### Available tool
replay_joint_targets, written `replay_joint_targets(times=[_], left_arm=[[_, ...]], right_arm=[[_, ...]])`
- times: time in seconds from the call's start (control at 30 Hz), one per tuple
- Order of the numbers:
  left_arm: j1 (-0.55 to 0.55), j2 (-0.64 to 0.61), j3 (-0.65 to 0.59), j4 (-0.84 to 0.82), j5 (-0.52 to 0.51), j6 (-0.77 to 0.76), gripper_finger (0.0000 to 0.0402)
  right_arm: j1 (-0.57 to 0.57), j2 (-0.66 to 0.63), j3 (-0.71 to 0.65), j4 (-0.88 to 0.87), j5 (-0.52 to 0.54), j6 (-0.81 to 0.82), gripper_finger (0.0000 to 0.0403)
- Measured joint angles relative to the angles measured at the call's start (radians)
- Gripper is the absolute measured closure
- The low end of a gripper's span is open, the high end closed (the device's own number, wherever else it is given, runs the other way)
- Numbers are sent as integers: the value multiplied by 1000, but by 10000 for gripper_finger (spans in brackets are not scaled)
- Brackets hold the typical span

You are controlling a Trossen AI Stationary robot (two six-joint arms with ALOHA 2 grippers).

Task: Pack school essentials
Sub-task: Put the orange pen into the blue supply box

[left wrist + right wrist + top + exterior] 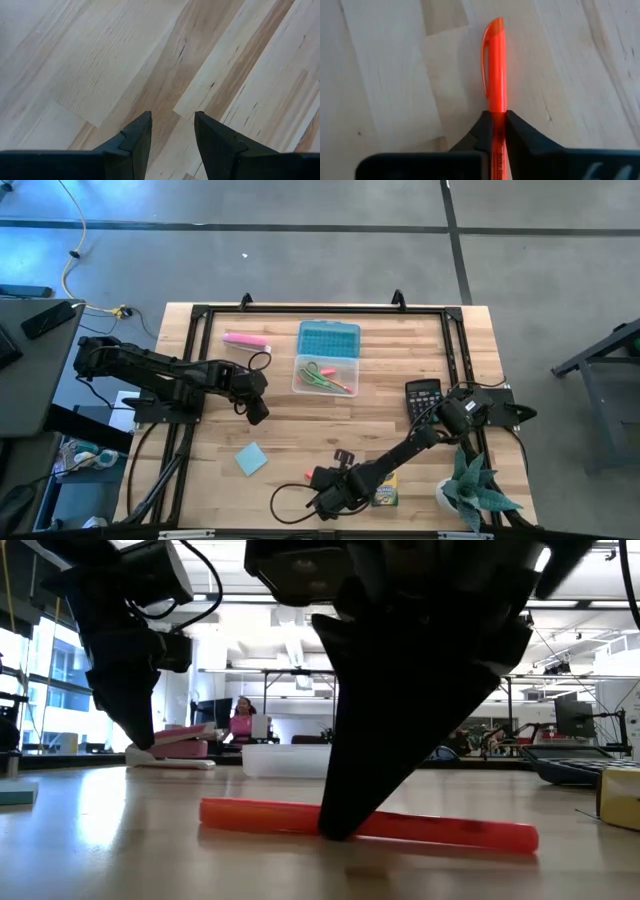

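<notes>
Orange marker (496, 75), flat on tabletop (330, 430) near its front edge, clenched by right claw (498, 125) for lifting; left claw (172, 132) released, idle.

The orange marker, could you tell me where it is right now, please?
The orange marker lies on the table's front edge, left of the crayon box, pinched in the right tool.

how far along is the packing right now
Done: green-handled scissors already lie in the clear case. In hand: the right gripper is shut on the orange marker, which lies on the table. Left: note pad and crayon box sit unpacked. The left gripper hovers open, empty.
</notes>
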Motion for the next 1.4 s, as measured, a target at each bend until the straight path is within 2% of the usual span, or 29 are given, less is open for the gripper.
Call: replay_joint_targets(times=[0.1, 0.2, 0.63, 0.97, 1.1, 1.23, 1.3, 1.4], left_arm=[[-1, 0, 0, -1, 0, -7, 264], [-14, 0, 0, -6, 2, -35, 264], [-154, 0, 0, -6, -19, -124, 264], [-252, 0, 0, -3, -43, -141, 264], [-281, 0, 0, 7, -61, -142, 264], [-304, 0, 0, 23, -74, -142, 264], [-313, 0, 0, 37, -74, -142, 264], [-319, 0, 0, 59, -74, -140, 264]], right_arm=[[0, 3, 19, -27, -1, -33, 392], [-3, 6, 51, -101, 5, -55, 381], [-64, 9, 203, -412, 142, -219, 389], [-167, -100, 196, -518, 295, -315, 390], [-222, -187, 127, -557, 389, -316, 390], [-306, -320, -51, -472, 441, -319, 390], [-358, -399, -168, -352, 418, -360, 391], [-443, -510, -342, -96, 298, -458, 391]])
